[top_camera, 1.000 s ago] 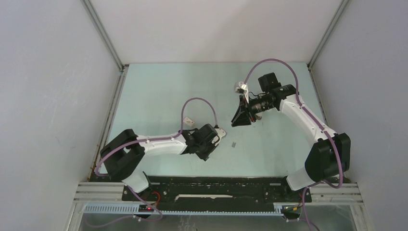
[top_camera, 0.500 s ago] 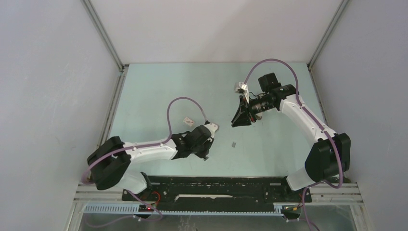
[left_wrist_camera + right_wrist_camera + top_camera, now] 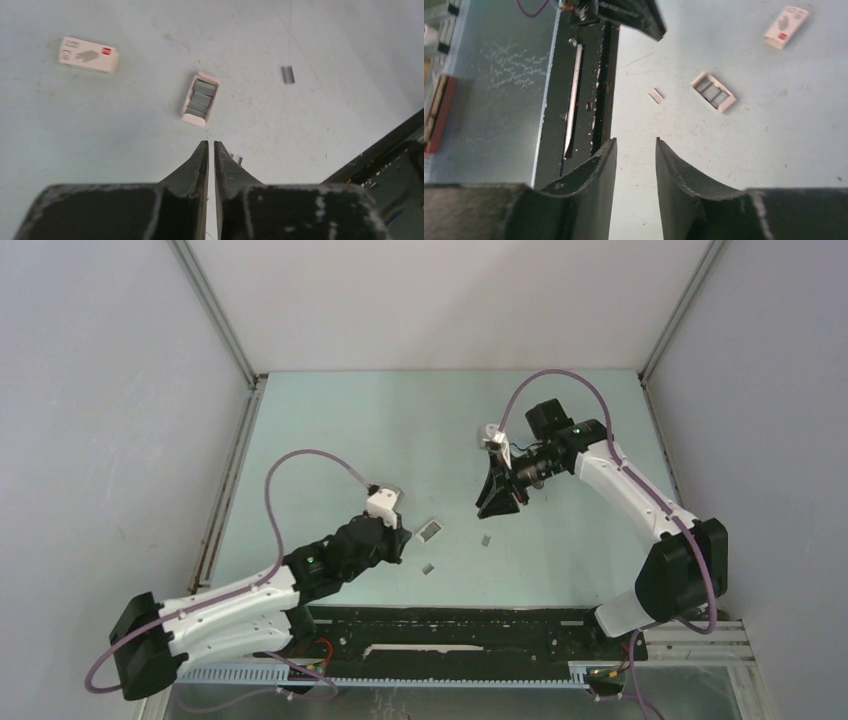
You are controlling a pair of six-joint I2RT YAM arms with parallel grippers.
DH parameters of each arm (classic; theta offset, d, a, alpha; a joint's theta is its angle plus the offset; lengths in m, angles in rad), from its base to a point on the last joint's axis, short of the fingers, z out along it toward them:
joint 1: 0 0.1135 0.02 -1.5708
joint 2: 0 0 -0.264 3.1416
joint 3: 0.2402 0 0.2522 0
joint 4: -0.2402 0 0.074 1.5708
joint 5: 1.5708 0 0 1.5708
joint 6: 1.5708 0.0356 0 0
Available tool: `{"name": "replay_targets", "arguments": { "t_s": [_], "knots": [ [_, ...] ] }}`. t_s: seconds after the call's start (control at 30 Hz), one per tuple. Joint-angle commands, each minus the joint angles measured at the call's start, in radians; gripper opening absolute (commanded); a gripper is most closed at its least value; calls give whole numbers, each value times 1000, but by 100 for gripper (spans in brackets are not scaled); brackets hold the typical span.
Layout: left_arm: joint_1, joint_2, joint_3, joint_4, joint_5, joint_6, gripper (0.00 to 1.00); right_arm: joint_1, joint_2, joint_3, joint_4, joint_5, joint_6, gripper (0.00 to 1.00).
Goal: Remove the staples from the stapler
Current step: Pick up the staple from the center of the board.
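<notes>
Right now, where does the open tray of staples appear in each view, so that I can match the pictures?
Top external: the open tray of staples lies at the centre, a little below the middle.
Left wrist: just left of centre, in the upper half.
Right wrist: right of centre, in the upper half.
Shared landmark: the black base rail.

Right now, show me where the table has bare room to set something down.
Bare: the far-left table, from the back wall to the left arm; also the near-right patch beside the right arm. Crowded: the near middle, where the staple tray and loose staples lie.
</notes>
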Motion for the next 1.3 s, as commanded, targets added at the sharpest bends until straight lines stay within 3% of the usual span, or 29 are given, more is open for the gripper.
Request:
{"name": "replay_targets", "arguments": {
  "t_s": [0.0, 0.2, 0.33, 0.5, 0.63, 0.77, 1.07, 1.27],
  "knots": [
    [27, -153, -62, 44, -159, -15, 21, 94, -64, -51, -35, 0, -147, 47],
    [125, -380, -155, 39, -222, -40, 72, 271, -143, -236, 161, 127, -246, 63],
    [169, -523, -200, -5, -265, -59, 89, 369, -102, -251, 205, 227, -302, 64],
    [189, -662, -235, -68, -324, -70, 90, 527, -26, -252, 285, 428, -270, 65],
    [191, -713, -267, -80, -370, -78, 94, 604, 30, -239, 319, 492, -232, 65],
    [194, -710, -310, -62, -398, -92, 100, 621, 81, -209, 314, 498, -216, 65],
    [199, -659, -354, 41, -522, -80, 100, 631, 177, -143, 331, 513, -203, 64],
    [201, -677, -367, 53, -516, -60, 100, 640, 255, -85, 364, 561, -179, 63]
  ]
}}
